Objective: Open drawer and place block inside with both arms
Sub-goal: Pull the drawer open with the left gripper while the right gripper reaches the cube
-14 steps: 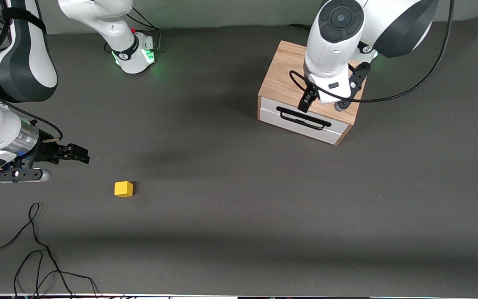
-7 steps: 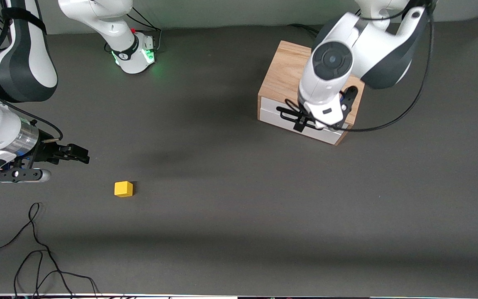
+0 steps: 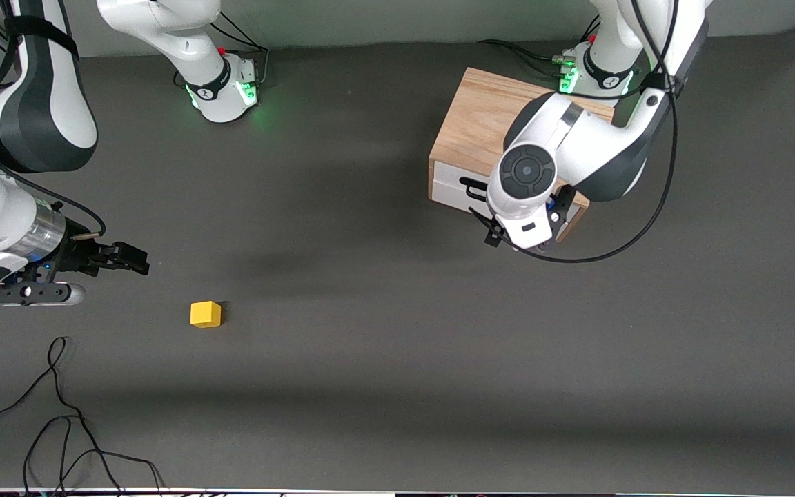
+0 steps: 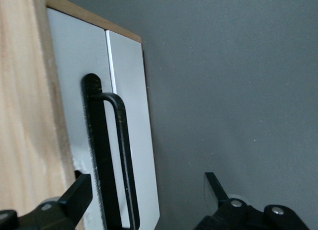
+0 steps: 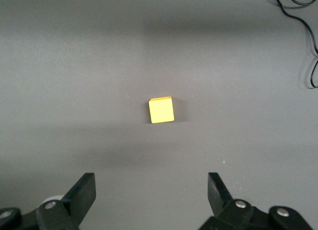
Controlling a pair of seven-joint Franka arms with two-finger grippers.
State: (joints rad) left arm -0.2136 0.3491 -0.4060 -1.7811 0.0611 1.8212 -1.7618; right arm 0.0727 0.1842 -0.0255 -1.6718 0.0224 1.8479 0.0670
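Observation:
The light wooden box [image 3: 475, 124] stands toward the left arm's end of the table. Its drawer [image 3: 447, 192] is closed, with a white front [image 4: 131, 115] and a black wire handle [image 4: 120, 155]. My left gripper [image 3: 497, 233] is high above the front of the drawer. In the left wrist view the left gripper [image 4: 148, 190] is open, with the handle's end between its fingers, nearer one finger [image 4: 79, 194] and not gripped. The small yellow block [image 3: 205, 314] lies on the mat. My right gripper [image 3: 132, 257] waits open beside it, toward the right arm's end; the block [image 5: 161, 110] lies ahead of the right gripper [image 5: 150, 190].
Loose black cables [image 3: 59, 414] lie on the mat near the front camera at the right arm's end; they also show in the right wrist view [image 5: 305, 26]. The arm bases [image 3: 225, 86] stand along the edge farthest from the front camera. A black cable [image 3: 646, 221] loops off the left arm.
My left gripper has come down from over the box top to above the front of the drawer, still higher than the handle. The right arm and the block have not moved.

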